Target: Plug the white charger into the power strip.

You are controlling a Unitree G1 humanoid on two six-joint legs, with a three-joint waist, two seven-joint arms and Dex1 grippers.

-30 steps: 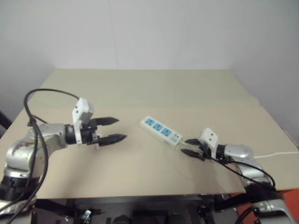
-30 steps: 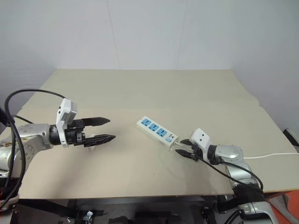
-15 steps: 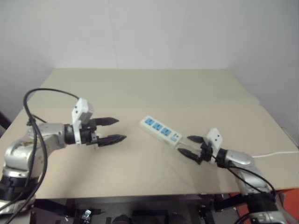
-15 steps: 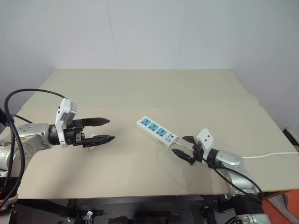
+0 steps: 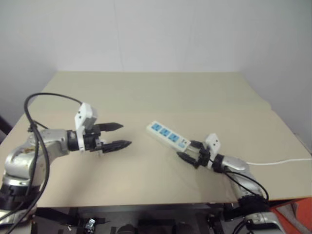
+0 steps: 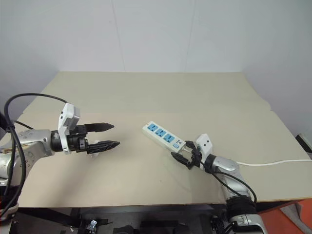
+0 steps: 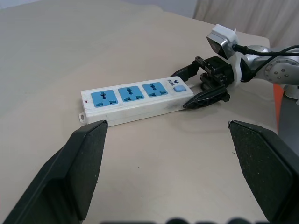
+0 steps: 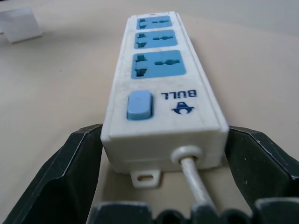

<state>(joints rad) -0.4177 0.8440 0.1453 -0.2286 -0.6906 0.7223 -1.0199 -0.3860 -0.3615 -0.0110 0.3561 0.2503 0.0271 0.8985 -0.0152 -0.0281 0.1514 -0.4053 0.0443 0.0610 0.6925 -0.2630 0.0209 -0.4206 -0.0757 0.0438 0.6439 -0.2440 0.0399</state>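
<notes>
Shifted leftward since before, right gripper [image 6: 184, 155] with jaws spread wide astride switch end of power strip [image 6: 164, 137] on bench [image 6: 156, 97]; left gripper [image 6: 109, 135] wide open, empty, near white charger [image 8: 19, 24].

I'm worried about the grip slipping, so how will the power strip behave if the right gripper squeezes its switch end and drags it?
The power strip looks like a rigid plastic bar, so it should move as one piece, not flex. Its smooth sides may slip between the right gripper fingers. Lying flat on the table, it probably slides or pivots rather than tips, and its cord may tug slightly.
</notes>
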